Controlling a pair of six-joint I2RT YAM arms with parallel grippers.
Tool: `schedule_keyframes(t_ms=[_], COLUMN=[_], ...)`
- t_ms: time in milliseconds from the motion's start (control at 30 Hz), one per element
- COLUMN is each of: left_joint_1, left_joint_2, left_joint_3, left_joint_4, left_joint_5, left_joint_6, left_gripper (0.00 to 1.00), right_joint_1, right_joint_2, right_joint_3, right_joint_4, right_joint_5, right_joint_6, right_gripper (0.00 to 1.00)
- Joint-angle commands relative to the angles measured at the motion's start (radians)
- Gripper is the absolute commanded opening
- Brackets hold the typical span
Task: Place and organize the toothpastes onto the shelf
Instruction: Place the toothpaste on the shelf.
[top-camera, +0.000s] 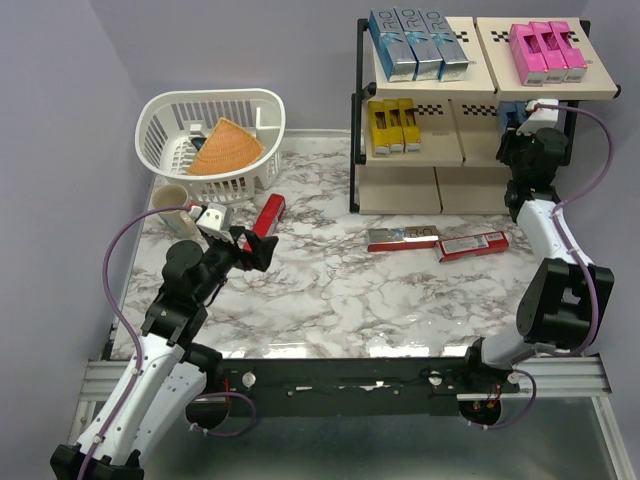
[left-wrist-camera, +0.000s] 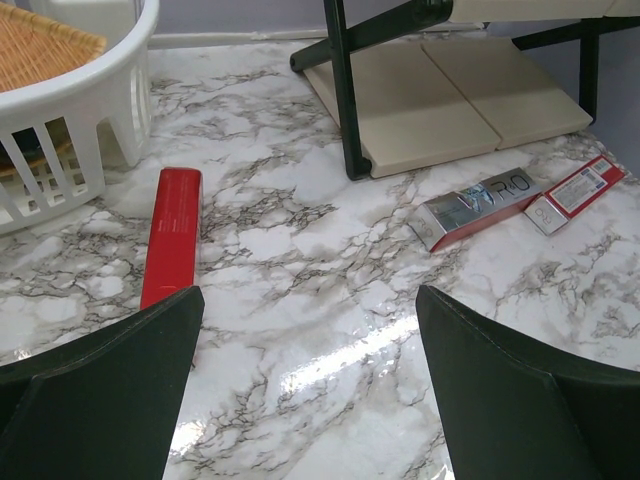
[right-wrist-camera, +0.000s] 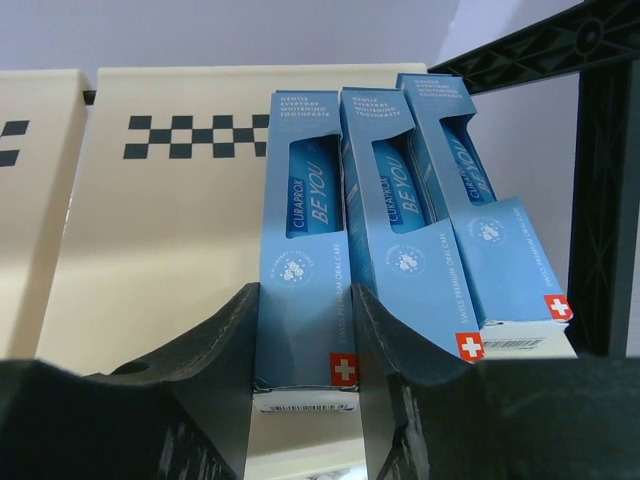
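Right hand (right-wrist-camera: 305, 300) looks clamped on leftmost light-blue toothpaste carton (right-wrist-camera: 305, 230) on shelf (right-wrist-camera: 160, 250); left hand (left-wrist-camera: 310, 300) fingers wide apart over tabletop (left-wrist-camera: 330, 340).

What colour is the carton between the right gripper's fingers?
Light blue carton with white lettering, clearest in the right wrist view.

My right pincer (right-wrist-camera: 305, 295) sits round the leftmost carton (right-wrist-camera: 305, 220) of three side by side on the shelf (right-wrist-camera: 150, 260), middle tier. Left pincer (left-wrist-camera: 310, 295) over worktop (left-wrist-camera: 330, 330): lone carton (left-wrist-camera: 172, 235) ahead-left, basket (left-wrist-camera: 90, 90) behind it, two cartons (left-wrist-camera: 478, 205) right, before the shelf.
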Motion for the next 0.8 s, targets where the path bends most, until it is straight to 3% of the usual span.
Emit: schedule_keyframes(t_ms=[0, 367, 767], left_joint_1=[0.011, 0.015, 0.018], left_joint_2=[-0.004, -0.005, -0.021], left_joint_3=[0.006, 0.007, 0.006], left_joint_4=[0.011, 0.012, 0.017], left_joint_5=[0.028, 0.039, 0.049], left_joint_6=[0.006, 0.000, -0.010], left_gripper=[0.99, 0.99, 0.99], right_joint_1=[-0.015, -0.014, -0.014], right_joint_2=[0.023, -0.058, -0.159], right_joint_3=[0.027, -0.004, -0.021], right_joint_4=[0.006, 0.016, -0.027], right_joint_5=[0.040, 0.011, -0.220], right_joint_6=[0.011, 0.023, 0.081], right_gripper=[0.51, 0.66, 0.66])
